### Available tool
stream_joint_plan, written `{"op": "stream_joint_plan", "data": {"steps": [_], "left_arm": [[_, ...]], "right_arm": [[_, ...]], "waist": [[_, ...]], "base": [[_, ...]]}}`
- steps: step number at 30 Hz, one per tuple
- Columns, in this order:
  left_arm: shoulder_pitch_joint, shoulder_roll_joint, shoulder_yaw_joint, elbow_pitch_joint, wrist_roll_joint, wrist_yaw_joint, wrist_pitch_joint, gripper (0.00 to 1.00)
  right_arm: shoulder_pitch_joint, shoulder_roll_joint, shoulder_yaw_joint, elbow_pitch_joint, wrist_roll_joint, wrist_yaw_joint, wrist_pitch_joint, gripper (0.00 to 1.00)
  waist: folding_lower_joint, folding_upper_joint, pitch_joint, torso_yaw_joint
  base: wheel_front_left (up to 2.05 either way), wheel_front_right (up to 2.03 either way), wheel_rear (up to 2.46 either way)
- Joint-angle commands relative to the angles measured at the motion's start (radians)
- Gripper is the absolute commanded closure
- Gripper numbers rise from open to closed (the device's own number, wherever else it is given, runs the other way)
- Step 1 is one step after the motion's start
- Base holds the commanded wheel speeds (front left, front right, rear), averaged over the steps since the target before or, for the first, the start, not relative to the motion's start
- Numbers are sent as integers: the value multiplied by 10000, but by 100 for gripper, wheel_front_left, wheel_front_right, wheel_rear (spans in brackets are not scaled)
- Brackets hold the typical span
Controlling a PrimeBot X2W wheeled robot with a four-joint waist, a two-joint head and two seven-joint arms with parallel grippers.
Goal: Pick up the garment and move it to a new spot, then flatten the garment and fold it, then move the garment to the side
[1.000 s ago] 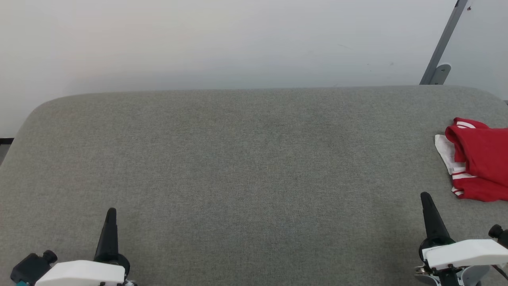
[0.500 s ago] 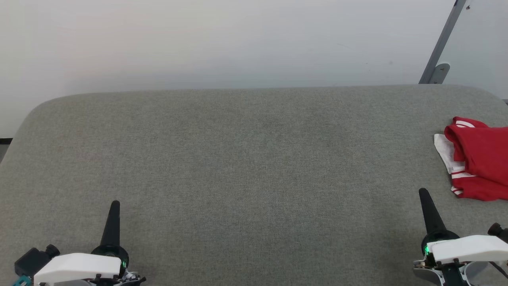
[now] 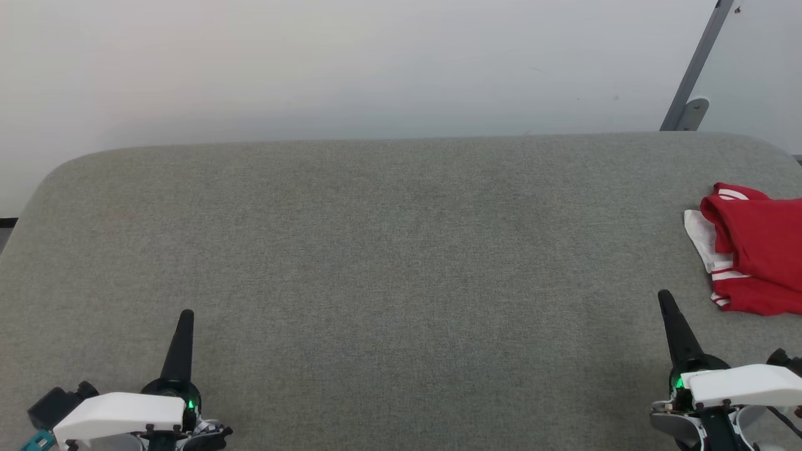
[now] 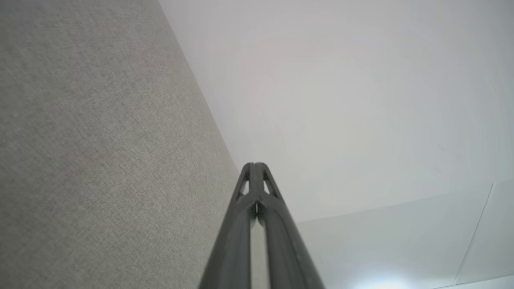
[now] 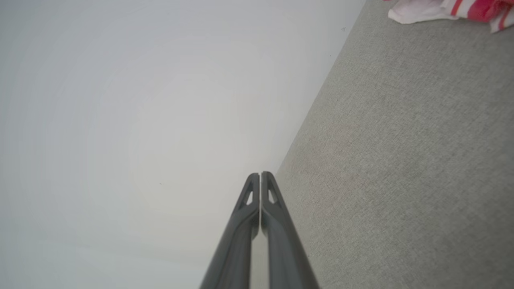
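The garment (image 3: 758, 250) lies as a folded red bundle at the table's right edge, with a white sleeve and striped trim at its left side; the head view cuts off part of it. A corner of the garment (image 5: 449, 10) also peeks into the right wrist view's top. My right gripper (image 3: 661, 294) is shut and empty, near the front right, a short way before the garment and apart from it. At the front left, the left gripper (image 3: 186, 313) is shut and empty too. Both wrist views show the left gripper (image 4: 255, 164) and the right gripper (image 5: 260, 173) with fingers pressed together.
The grey fabric-covered table (image 3: 388, 250) spreads wide between the two grippers. A pale wall runs behind its far edge. A grey metal post (image 3: 692, 75) with a bracket stands at the back right.
Both grippers have crept forward and slightly inward over the table. The garment has stayed put; the head view has shifted a touch.
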Motion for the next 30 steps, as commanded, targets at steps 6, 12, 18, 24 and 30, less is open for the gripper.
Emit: {"op": "stream_joint_plan", "data": {"steps": [6, 12, 18, 24, 30], "left_arm": [[-320, -13, 32, 27, -611, -40, 187, 100], [-424, -33, 34, 96, -1045, -43, 313, 100], [-500, -54, 39, 170, -1588, -46, 459, 100], [-591, -73, 42, 229, -1958, -49, 579, 100], [-671, -86, 44, 284, -2331, -52, 690, 100]], "right_arm": [[-262, 33, -42, 17, 659, 1, 169, 100], [-323, 42, -45, 67, 1126, 1, 279, 100], [-411, 54, -49, 124, 1661, 1, 392, 100], [-451, 62, -52, 175, 2096, 1, 491, 100], [-522, 66, -55, 222, 2511, 1, 576, 100]], "waist": [[0, -1, 9, -12], [0, -1, 17, -23], [0, -1, 27, -37], [0, -1, 36, -48], [0, -1, 44, -60]], "base": [[0, 0, 0], [0, 0, 0], [0, 0, 0], [0, 0, 0], [0, 0, 0]]}}
